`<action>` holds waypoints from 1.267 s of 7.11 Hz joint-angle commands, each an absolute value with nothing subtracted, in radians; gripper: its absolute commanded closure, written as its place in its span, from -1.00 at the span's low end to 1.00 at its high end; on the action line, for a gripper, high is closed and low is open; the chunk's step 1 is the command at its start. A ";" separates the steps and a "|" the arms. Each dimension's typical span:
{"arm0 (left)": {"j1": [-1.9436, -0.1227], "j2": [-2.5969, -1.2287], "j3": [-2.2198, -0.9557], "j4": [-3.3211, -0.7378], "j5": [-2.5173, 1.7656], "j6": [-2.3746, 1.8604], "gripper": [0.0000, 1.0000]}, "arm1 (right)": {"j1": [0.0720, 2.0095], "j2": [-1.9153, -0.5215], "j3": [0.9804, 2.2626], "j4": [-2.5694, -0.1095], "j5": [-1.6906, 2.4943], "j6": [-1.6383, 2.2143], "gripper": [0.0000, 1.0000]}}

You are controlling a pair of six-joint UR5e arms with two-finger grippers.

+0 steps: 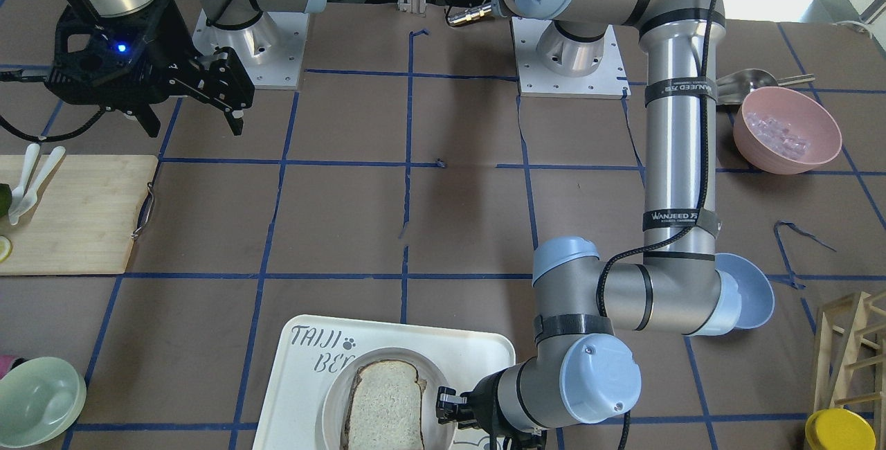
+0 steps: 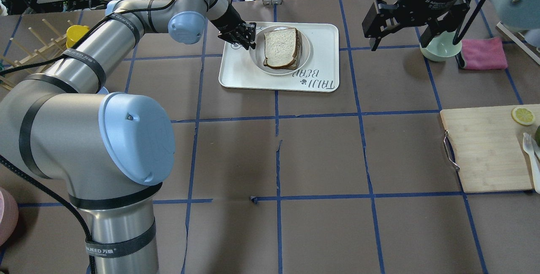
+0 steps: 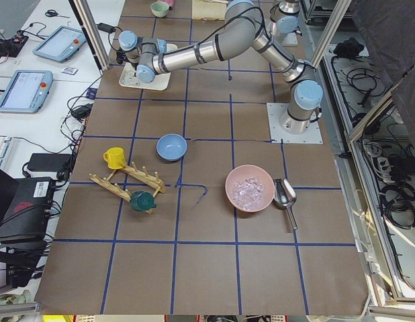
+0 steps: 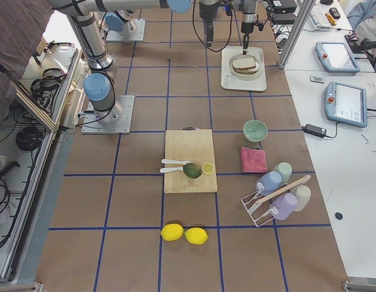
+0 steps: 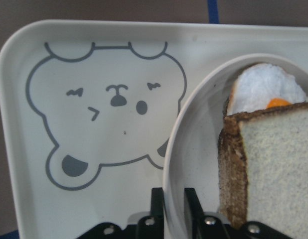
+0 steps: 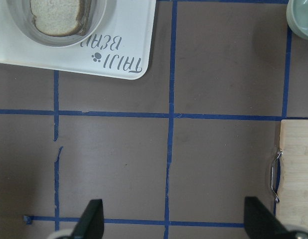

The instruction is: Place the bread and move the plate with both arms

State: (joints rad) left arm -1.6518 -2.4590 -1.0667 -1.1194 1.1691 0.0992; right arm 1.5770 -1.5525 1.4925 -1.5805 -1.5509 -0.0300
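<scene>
The bread [image 2: 280, 47], a slice with dark brown crust, lies on the round cream plate [image 2: 257, 57], over a fried egg [image 5: 266, 89]. The plate stands on the "TAIJI BEAR" tray [image 2: 320, 38]. My left gripper [image 2: 249, 38] is at the plate's left rim. In the left wrist view its fingers [image 5: 156, 201] stand one on each side of the rim [image 5: 176, 134], just starting to open. My right gripper [image 2: 415, 42] hangs open and empty, high above the table to the right of the tray. Its wide-spread fingers [image 6: 94, 219] show in the right wrist view.
A pale green bowl [image 2: 441, 48] and a pink cloth [image 2: 483, 52] lie under and beside the right gripper. A wooden cutting board [image 2: 485, 147] with a lemon slice and cutlery is at the right. A pink bowl [image 1: 785, 128], a blue bowl [image 1: 751, 291] and a wooden rack [image 1: 855, 339] lie on the left arm's side.
</scene>
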 commanded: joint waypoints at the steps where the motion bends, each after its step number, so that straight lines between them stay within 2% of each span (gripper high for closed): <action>1: -1.654 -2.418 -1.072 -1.168 1.177 0.091 -1.00 | 1.577 -1.552 1.494 -1.578 -1.551 -0.031 -1.00; 3: -1.648 -2.334 -1.075 -1.282 1.421 0.094 -1.00 | 1.575 -1.552 1.494 -1.575 -1.551 -0.032 -1.00; 6: -1.589 -2.139 -1.083 -1.562 1.465 0.100 -1.00 | 1.575 -1.552 1.500 -1.574 -1.549 -0.031 -1.00; 9: -1.554 -1.935 -1.202 -1.768 1.463 0.078 -1.00 | 1.582 -1.552 1.502 -1.620 -1.554 -0.020 -1.00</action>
State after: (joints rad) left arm -1.5753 -2.0209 -1.1471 -1.6864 1.4640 0.0895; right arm 1.5797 -1.5530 1.5006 -1.5908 -1.5507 -0.0251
